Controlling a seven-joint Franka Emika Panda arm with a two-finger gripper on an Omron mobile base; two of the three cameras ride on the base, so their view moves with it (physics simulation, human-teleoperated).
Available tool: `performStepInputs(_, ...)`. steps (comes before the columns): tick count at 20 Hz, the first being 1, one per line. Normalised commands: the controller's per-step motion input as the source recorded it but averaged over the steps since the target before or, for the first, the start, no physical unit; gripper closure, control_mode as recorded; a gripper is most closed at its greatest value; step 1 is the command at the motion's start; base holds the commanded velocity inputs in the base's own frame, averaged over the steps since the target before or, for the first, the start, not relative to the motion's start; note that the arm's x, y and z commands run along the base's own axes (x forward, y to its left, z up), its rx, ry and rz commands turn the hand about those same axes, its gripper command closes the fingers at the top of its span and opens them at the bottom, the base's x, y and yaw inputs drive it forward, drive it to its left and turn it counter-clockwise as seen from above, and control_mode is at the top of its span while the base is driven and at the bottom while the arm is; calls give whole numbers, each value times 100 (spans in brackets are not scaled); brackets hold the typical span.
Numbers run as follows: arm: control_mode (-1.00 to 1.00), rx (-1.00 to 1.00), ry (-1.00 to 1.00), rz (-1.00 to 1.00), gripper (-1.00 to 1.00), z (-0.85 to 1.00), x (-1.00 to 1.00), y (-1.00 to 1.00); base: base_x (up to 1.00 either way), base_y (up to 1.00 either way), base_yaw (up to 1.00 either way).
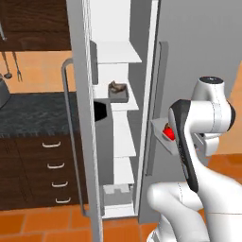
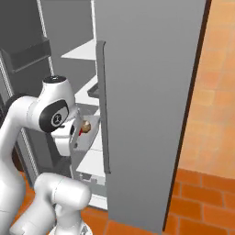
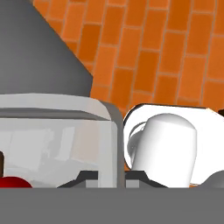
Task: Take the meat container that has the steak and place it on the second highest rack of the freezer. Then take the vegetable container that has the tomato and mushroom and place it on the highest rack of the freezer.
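Underfoot, orange-red terracotta brick tiles (image 2: 202,193) run across the floor. To the left stands a dark wooden cabinet of four drawers with pale curved handles (image 1: 56,165), topped by a speckled dark stone counter (image 1: 33,113), against a warm orange wall (image 1: 35,71).

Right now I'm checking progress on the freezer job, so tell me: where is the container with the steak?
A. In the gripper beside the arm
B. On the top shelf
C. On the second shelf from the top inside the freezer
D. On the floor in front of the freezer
C. The meat container with the steak sits on the second highest rack of the freezer, below the bare highest rack.
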Motion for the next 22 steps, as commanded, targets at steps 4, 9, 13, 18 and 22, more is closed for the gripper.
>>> performStepInputs(4, 100, 0, 0, 0, 100, 0, 0, 0, 21, 0, 49)
performStepInputs(9, 100, 0, 0, 0, 100, 0, 0, 0, 45, -11, 17)
performStepInputs(13, 100, 0, 0, 0, 100, 0, 0, 0, 55, -14, 0)
performStepInputs(18, 100, 0, 0, 0, 100, 0, 0, 0, 50, 0, 9)
performStepInputs(22, 100, 0, 0, 0, 100, 0, 0, 0, 43, 0, 9)
